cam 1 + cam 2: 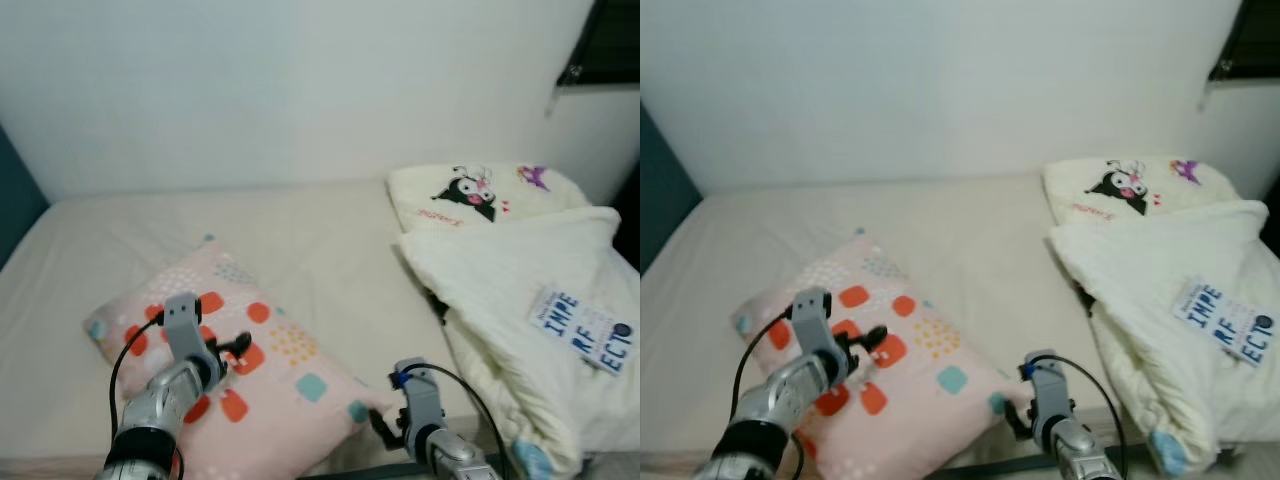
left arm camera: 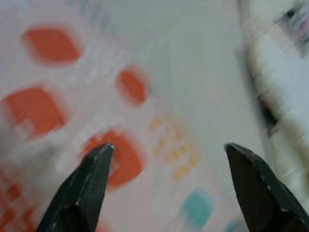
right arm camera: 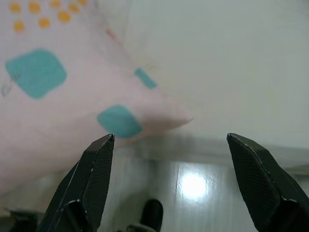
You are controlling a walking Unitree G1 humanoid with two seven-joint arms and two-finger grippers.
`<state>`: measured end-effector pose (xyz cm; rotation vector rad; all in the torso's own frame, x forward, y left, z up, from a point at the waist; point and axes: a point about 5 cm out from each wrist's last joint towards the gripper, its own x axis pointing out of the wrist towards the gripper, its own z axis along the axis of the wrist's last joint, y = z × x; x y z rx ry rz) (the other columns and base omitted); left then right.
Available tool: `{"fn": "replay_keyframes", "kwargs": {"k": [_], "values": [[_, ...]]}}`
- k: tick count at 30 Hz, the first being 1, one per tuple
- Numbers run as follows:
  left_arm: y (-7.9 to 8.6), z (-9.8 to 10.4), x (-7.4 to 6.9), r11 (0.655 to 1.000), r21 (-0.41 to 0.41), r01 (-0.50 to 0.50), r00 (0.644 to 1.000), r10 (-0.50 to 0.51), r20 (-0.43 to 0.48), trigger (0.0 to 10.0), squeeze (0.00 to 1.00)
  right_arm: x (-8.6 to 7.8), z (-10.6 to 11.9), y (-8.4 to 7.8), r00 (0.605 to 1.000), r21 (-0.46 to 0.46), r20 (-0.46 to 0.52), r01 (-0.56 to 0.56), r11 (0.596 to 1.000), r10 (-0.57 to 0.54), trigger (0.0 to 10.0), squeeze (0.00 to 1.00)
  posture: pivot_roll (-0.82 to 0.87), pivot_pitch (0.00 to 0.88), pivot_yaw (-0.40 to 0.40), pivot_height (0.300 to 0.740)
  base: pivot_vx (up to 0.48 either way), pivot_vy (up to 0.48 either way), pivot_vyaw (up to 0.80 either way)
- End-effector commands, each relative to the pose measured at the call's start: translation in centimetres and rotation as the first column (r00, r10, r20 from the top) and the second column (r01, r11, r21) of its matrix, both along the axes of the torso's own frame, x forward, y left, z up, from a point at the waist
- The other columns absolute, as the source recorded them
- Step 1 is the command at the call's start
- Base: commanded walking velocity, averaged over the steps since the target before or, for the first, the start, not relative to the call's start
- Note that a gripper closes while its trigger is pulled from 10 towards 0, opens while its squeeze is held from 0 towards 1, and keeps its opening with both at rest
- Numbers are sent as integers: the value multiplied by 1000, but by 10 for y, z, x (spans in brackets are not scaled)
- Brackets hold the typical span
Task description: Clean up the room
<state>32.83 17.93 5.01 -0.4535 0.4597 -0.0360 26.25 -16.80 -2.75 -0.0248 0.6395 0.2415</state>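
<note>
- Left gripper (image 1: 238, 347): fingers spread wide, nothing between them. Hangs over the middle of the pillow (image 1: 290, 385); whether the tips touch the fabric can't be told.
- Left arm comes up from the 7 o'clock corner of the head view and points toward 2 o'clock, wrist block upright, black cable looped along the forearm.
- Left wrist view is blurred: both fingers (image 2: 91, 183) frame orange patches, a dotted yellow patch and a teal one on the pillow. Bare sheet lies beyond.
- Right gripper (image 3: 169, 145): fingers wide apart, empty. It sits at the bed's near edge, just beside the pillow's near-right corner, not touching it.
- Right arm enters at 6 o'clock, short and low, blue-tipped cable arcing off to its right.
- Right wrist view: pillow corner with teal patches lies between and past the fingers, nearer the left one. Glossy floor (image 3: 193, 186) with a light glare shows below the bed edge.
- Pillow: pink, with orange, teal and yellow patches, lying at an angle on the bed (image 1: 330, 250), at 7 o'clock in the head view.
- Second pillow (image 1: 480, 195), cream with a cartoon print, at 2 o'clock by the wall.
- Cream quilt (image 1: 530, 330) bunched along the right side from 3 to 5 o'clock, lettered patch on top, overlapping that second pillow's near edge.
</note>
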Motion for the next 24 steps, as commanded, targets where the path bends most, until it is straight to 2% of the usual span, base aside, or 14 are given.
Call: {"fn": "replay_keyframes", "kwargs": {"k": [1, 2, 4, 5, 8, 13, 15, 16, 21, 23, 24], "values": [[22, -6, -3, 992, 2, -128, 992, 128, -11, 10000, 0, 7, 7, 8, 1000, 63, 28, -5, 998, 3, 10000, 0, -133, 22, -8, 725, 0, 0, 0], [29, -4, -1, 984, -2, -180, 984, 180, 1, 10000, 0, 11, 12, 8, 999, 83, 50, -7, 997, 3, 10000, 0, -134, 22, -8, 720, 0, 0, 0], [29, -4, -1, 984, -2, -180, 984, 180, 1, 10000, 0, 11, 12, 8, 999, 83, 50, -7, 997, 3, 10000, 0, -134, 22, -8, 720, 0, 0, 0], [34, -4, 0, 976, -5, -219, 976, 219, 5, 10000, 0, 14, 15, 8, 998, 96, 65, -7, 995, 1, 10000, 0, -135, 22, -9, 715, 0, 0, 0], [58, -7, -5, 944, 52, -326, 945, 326, -9, 10000, 0, 20, 23, 8, 995, 109, 97, -20, 994, 9, 10000, 0, -142, 26, -4, 700, 0, 0, 0], [69, -11, -11, 929, 77, -362, 931, 365, -25, 10000, 0, 21, 24, 9, 994, 112, 105, -22, 993, 10, 10000, 0, -141, 28, -2, 690, 0, 0, 0], [78, -22, -21, 918, 52, -394, 915, 397, -70, 10000, 0, 22, 26, 9, 993, 117, 114, -22, 993, 8, 10000, 0, -142, 32, 2, 680, 0, 0, 0], [78, -27, -26, 924, 21, -382, 920, 383, -84, 10000, 0, 23, 28, 9, 993, 121, 121, -23, 992, 9, 10000, 0, -142, 33, 2, 675, 0, 0, 0], [77, -31, -28, 927, -1, -374, 924, 373, -89, 10000, 0, 23, 29, 9, 992, 126, 125, -25, 992, 10, 10000, 0, -142, 33, 2, 670, 0, 0, 0], [65, -34, -29, 952, -75, -296, 955, 295, -26, 10000, 0, 27, 35, 11, 988, 151, 154, -34, 988, 10, 10000, 0, -157, 46, -1, 660, 0, 0, 0], [65, -34, -29, 952, -75, -296, 955, 295, -26, 10000, 0, 27, 35, 11, 988, 151, 154, -34, 988, 10, 10000, 0, -157, 46, -1, 660, 0, 0, 0]]}}
